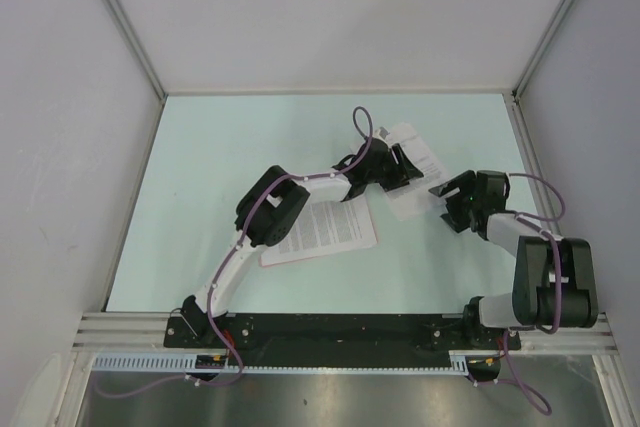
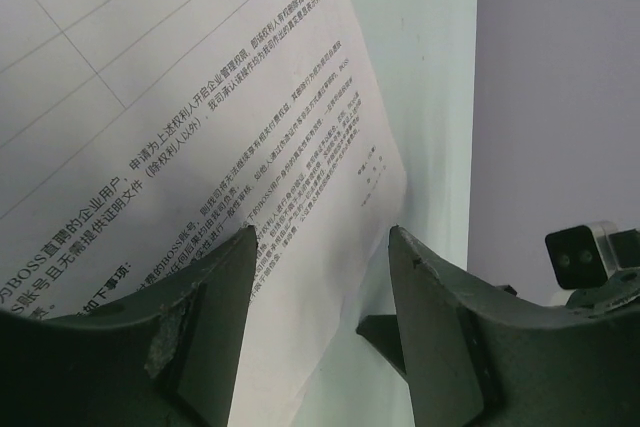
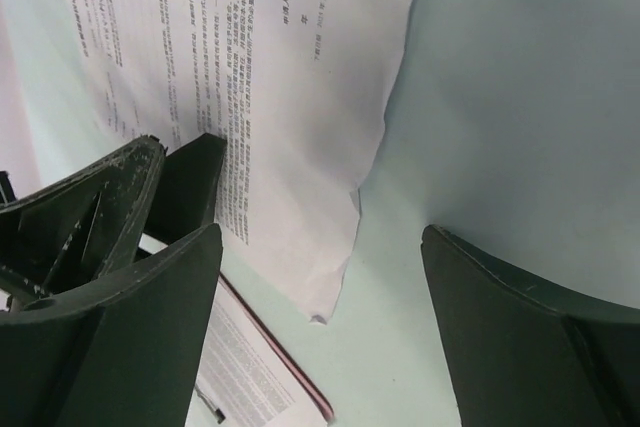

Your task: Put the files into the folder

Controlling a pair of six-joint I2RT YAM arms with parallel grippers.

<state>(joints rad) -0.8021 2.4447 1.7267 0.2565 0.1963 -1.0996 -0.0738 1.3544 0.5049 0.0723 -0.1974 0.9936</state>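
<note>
A loose white sheet of the files (image 1: 413, 155) lies on the pale table between my two grippers. My left gripper (image 1: 402, 167) is open right over it. In the left wrist view the sheet (image 2: 200, 127) runs under the left finger and its edge lies between the open fingertips (image 2: 322, 237). My right gripper (image 1: 442, 199) is open and empty beside the sheet's right edge. In the right wrist view the sheet's curled corner (image 3: 320, 277) lies between the fingertips (image 3: 322, 237). The pink folder (image 1: 330, 252) lies flat to the left, with another printed sheet (image 1: 325, 227) on it.
The folder's pink corner (image 3: 292, 369) with its sheet shows at the lower left of the right wrist view. The left gripper's finger (image 3: 110, 197) rests on the loose sheet there. White walls enclose the table on three sides.
</note>
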